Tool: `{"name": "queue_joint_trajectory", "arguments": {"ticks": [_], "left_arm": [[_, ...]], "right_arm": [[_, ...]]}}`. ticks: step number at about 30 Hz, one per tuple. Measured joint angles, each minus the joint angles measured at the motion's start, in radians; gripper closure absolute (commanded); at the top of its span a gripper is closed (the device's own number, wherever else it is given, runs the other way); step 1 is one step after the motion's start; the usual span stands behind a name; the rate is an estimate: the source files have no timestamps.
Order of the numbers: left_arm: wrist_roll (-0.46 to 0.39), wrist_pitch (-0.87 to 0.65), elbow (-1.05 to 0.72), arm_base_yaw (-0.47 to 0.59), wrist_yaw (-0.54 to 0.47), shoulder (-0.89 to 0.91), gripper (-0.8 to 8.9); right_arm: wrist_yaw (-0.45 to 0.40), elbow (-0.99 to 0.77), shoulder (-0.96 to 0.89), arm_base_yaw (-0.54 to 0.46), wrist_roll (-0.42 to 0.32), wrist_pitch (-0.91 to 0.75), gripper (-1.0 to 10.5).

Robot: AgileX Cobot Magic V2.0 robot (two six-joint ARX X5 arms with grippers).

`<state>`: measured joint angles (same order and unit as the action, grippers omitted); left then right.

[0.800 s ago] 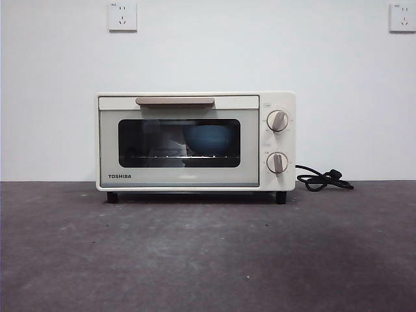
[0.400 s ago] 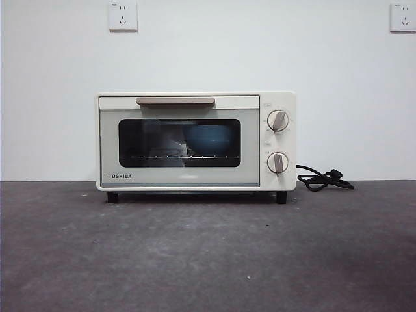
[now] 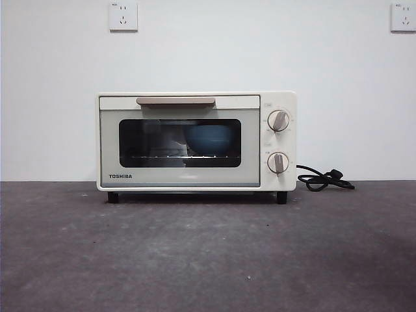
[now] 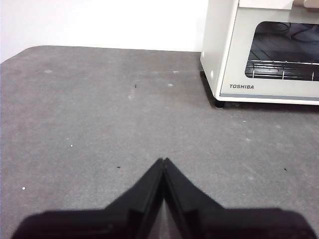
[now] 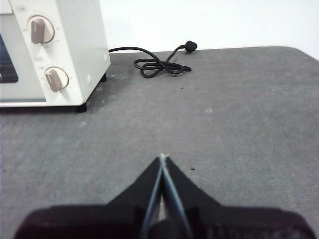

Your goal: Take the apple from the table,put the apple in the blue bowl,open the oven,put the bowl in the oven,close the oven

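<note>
— Grey matte table [image 3: 208,253], mottled. What is entered nearest the front edge?

— Two grippers, both above bare surface. Left gripper [image 4: 163,160]: black jaws pressed together tip to tip, nothing between them, on the side of the oven's logo corner. Right gripper [image 5: 162,157]: jaws likewise closed and empty, on the side of the knobs. Neither appears in the front view.

— Next item back?

— Oven [image 3: 196,141], cream-white, standing on black feet toward the table's far edge, against the white wall. Door shut, beige bar handle [image 3: 175,101] along its top, two knobs [image 3: 278,121] on its right panel.

— Contents?

— Blue bowl [image 3: 209,139], seen through the dark glass, resting on the wire rack [image 3: 170,156], right of the window's centre. Apple: cannot be made out through the glass.

— Remaining?

— Black cord [image 3: 325,179], coiled on the table just beside the oven's knob side, near the far edge.
</note>
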<state>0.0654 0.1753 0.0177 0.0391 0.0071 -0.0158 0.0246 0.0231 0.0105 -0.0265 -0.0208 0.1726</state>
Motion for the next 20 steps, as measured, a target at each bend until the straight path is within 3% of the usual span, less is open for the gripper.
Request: {"name": "queue_joint_trajectory", "arguments": {"ticks": [20], "left_arm": [[0.0,-0.002,0.0,0.0,0.0,0.0,8.17]], "right_arm": [[-0.006,0.0,0.0,0.0,-0.021,0.014,9.5]]}}
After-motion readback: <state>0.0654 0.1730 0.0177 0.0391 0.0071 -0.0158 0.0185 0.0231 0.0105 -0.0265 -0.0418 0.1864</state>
